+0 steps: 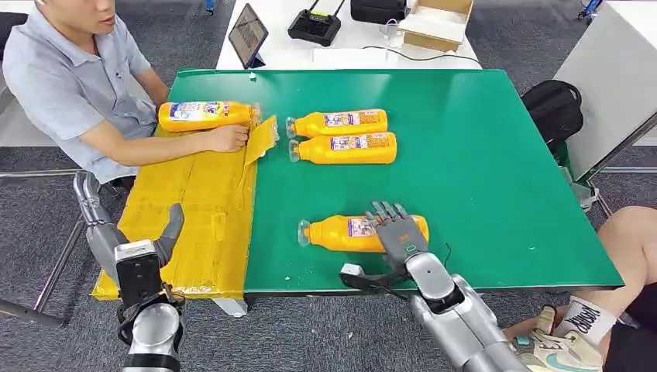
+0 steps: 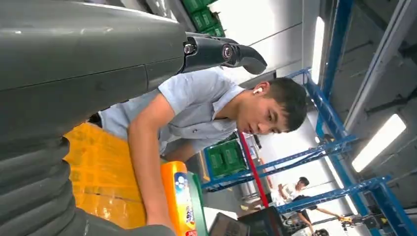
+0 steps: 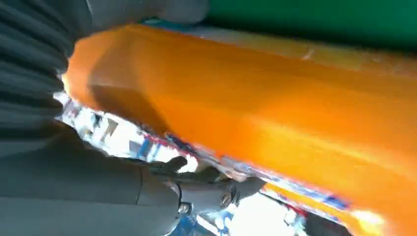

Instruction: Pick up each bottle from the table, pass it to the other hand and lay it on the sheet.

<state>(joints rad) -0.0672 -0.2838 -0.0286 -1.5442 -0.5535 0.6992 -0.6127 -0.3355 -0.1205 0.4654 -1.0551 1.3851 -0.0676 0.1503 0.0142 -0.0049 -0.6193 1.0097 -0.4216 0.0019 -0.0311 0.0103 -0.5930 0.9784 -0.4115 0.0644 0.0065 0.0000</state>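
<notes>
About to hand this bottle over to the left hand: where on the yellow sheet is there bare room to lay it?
The near half of the sheet, between the left hand and the person's forearm, is bare. The far end is crowded: a bottle lies there, with the person's hand beside it.

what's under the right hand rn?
The nearest orange bottle, lying on the green table, cap toward the yellow sheet. The right hand covers its base end, and the fingers are open.

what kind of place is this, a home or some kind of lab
Most likely a robot lab or workshop, not a home: blue metal racking under ceiling strip lights, a green test table, and a remote controller on the white desk behind.
</notes>
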